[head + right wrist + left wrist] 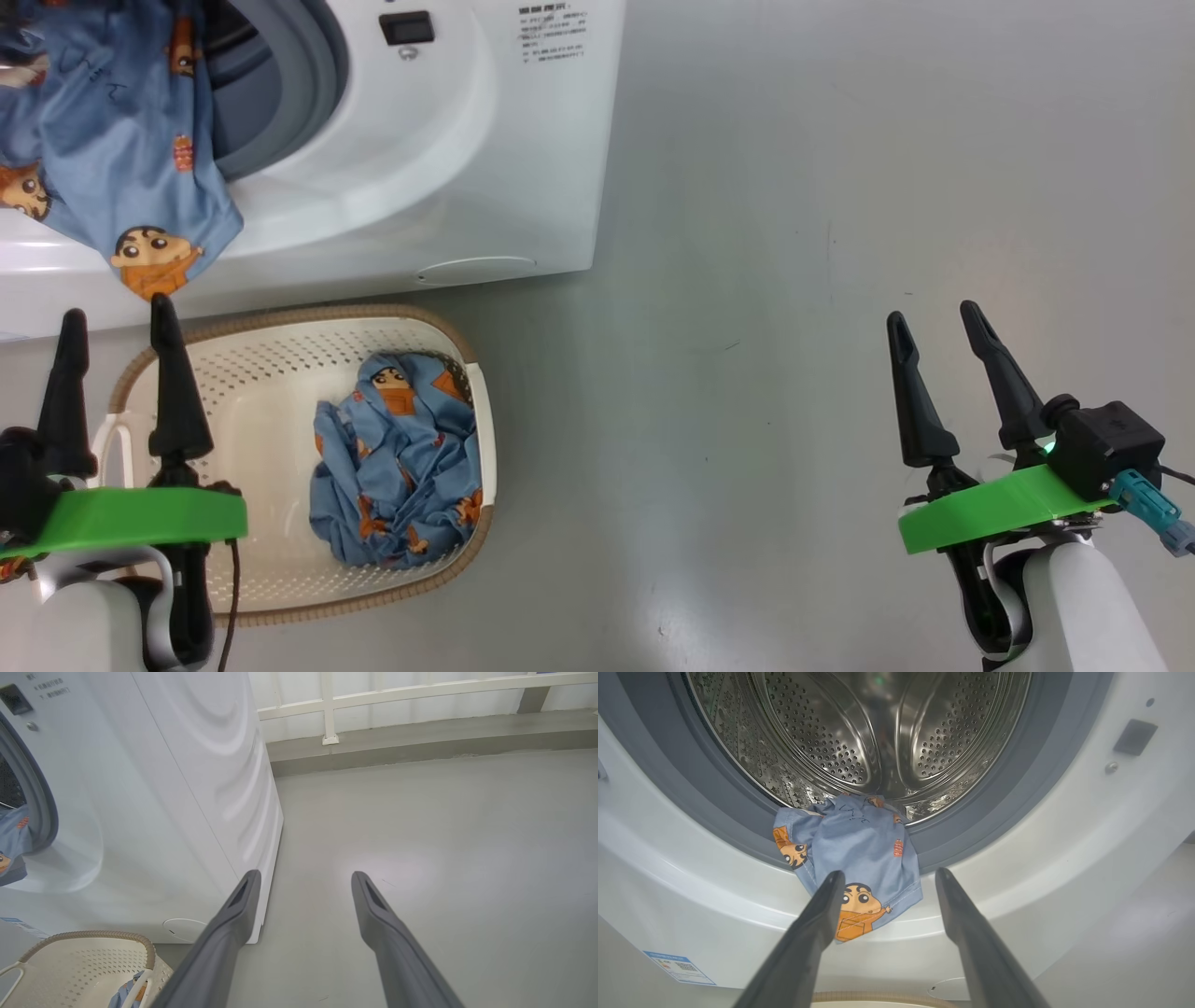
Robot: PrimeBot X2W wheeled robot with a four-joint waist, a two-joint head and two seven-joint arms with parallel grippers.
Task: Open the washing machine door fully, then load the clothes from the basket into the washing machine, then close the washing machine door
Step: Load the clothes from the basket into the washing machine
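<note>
Over the washing machine (pixel 448 187) rim clothes (pixel 103 140) hang, partly cropped; left hand (pixel 117 310) and right hand (pixel 933 313) gape empty.

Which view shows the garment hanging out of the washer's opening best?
The left wrist view: the hanging garment shows nearly whole, centred, draped from the drum over the grey gasket. The head view crops it at the upper-left edge; the right wrist view catches a sliver at its left edge.
</note>
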